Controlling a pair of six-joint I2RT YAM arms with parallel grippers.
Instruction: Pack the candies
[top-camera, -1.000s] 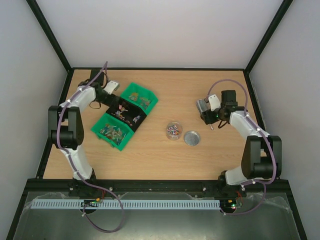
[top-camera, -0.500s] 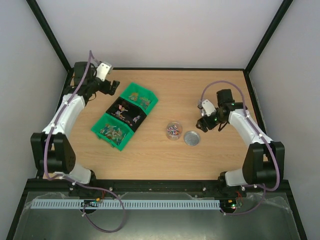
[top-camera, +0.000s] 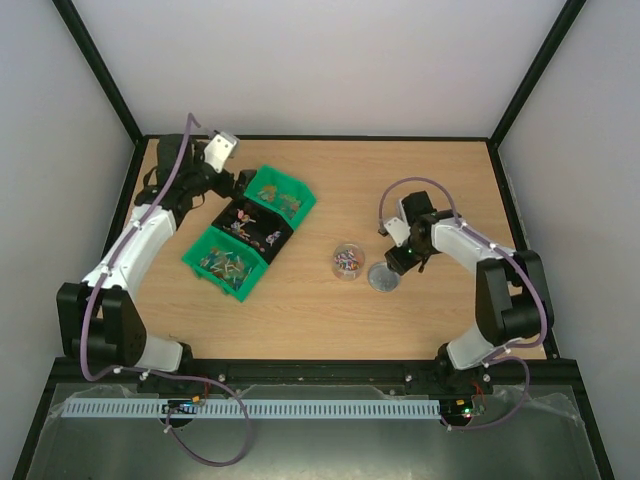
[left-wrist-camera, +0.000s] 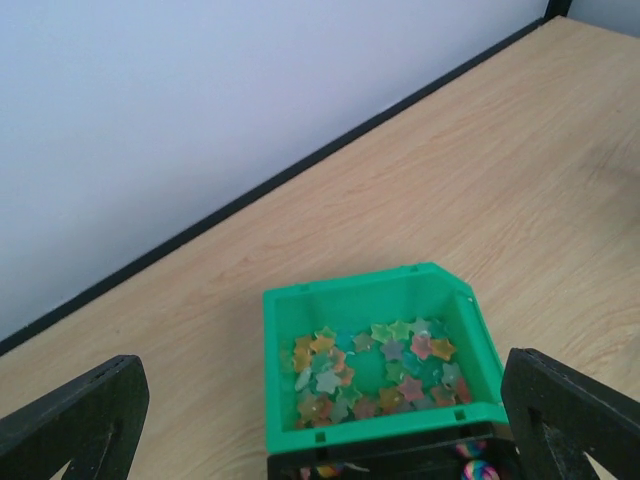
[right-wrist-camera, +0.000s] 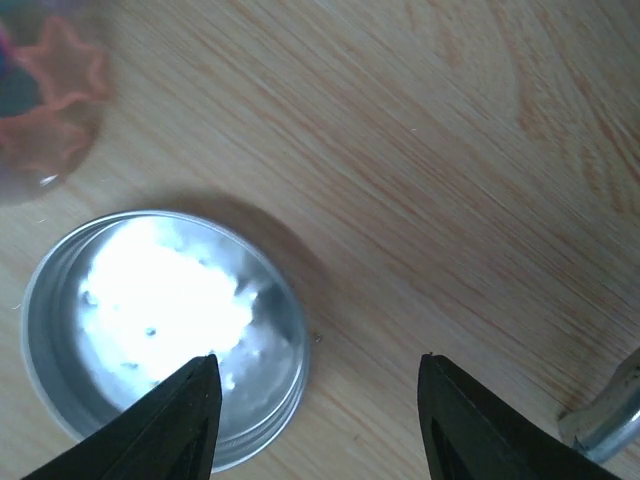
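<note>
Pale wood surface (top-camera: 320, 160), boxed in by plain white walls, with two arms reaching over it. Right fingers (right-wrist-camera: 180, 420) point straight down and stand apart, gripping nothing. One dark tip hangs over the rim of a round silver lid (right-wrist-camera: 150, 330), and the other hangs over bare wood beside it. The lid therefore sits below the gap and off to one side, not centred in it. Being round, it has no long axis to line up with. Just beside the lid stands a small clear jar (top-camera: 335, 268) holding some candies (top-camera: 348, 259), probably the place that lid belongs. Nothing stands between lid and jar, and the right arm is much the nearer to both. Well apart, at the far left, the left fingers (left-wrist-camera: 80, 415) are spread wide and empty. They hover above a green bin (left-wrist-camera: 285, 330) of star-shaped candies, the far end of a row of three bins.
</note>
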